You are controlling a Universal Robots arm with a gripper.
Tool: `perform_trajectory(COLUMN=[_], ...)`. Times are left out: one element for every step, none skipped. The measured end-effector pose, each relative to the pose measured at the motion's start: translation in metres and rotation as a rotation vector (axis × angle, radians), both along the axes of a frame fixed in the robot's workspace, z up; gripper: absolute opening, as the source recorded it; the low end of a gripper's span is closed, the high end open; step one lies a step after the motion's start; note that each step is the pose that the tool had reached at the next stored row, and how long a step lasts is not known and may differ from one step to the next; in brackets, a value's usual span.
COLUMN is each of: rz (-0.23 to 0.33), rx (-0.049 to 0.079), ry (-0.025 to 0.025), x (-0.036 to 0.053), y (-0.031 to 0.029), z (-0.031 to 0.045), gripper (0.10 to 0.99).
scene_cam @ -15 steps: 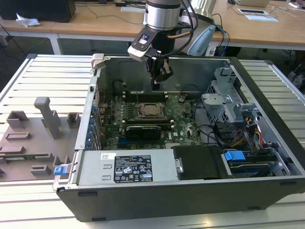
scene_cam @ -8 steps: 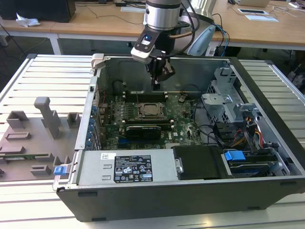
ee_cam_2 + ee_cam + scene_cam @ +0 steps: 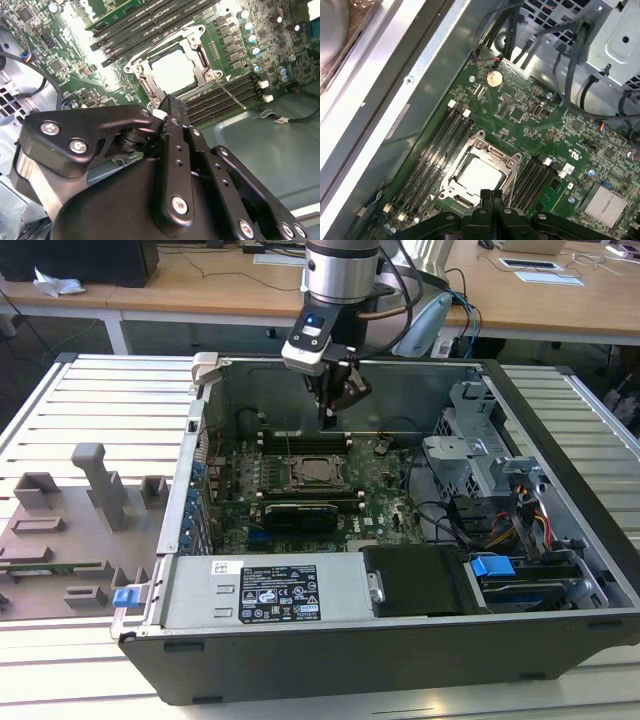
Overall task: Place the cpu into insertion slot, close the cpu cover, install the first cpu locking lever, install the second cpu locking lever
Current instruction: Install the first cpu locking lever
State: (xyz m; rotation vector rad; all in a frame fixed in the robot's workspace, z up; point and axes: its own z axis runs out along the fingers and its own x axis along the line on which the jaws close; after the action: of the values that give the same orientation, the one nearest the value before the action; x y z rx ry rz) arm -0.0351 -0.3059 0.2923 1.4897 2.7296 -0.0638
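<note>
In the exterior view the arm reaches straight down into the open computer case (image 3: 420, 390). Its gripper (image 3: 328, 412) narrows to a point, jaws pressed together on nothing, and hangs near the insertion slot (image 3: 294, 478), where the cpu (image 3: 315, 472) lies seated. In the second wrist view the cpu cover (image 3: 201, 59) sits flat round the chip and a thin locking lever (image 3: 231, 95) juts out beside it. The lever step therefore seems in hand, and it would call for a steady push of the tip against that rod. In the first wrist view the joined fingertips (image 3: 485, 196) hover at the cover's edge.
</note>
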Motion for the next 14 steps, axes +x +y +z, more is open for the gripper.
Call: perform_trajectory(rz=[0.015,0.027,0.034,0.041,0.054,0.067,0.08,0.096,0.105,0.12,0.131,0.136,0.143,0.155], rx=[0.0,0.0,0.0,0.0,0.0,0.0,0.0,0.0,0.0,0.0,0.0,0.0,0.0,0.0], ry=[0.0,0.0,0.0,0.0,0.0,0.0,0.0,0.0,0.0,0.0,0.0001,0.0,0.0,0.0], x=[0.0,0.0,0.0,0.0,0.0,0.0,0.0,0.0,0.0,0.0,0.0,0.0,0.0,0.0], y=[0.0,0.0,0.0,0.0,0.0,0.0,0.0,0.0,0.0,0.0,0.0,0.0,0.0,0.0], z=[0.0,0.0,0.0,0.0,0.0,0.0,0.0,0.0,0.0,0.0,0.0,0.0,0.0,0.0], gripper=[0.106,0.106,0.106,0.106,0.106,0.106,0.106,0.106,0.106,0.106,0.106,0.106,0.106,0.106])
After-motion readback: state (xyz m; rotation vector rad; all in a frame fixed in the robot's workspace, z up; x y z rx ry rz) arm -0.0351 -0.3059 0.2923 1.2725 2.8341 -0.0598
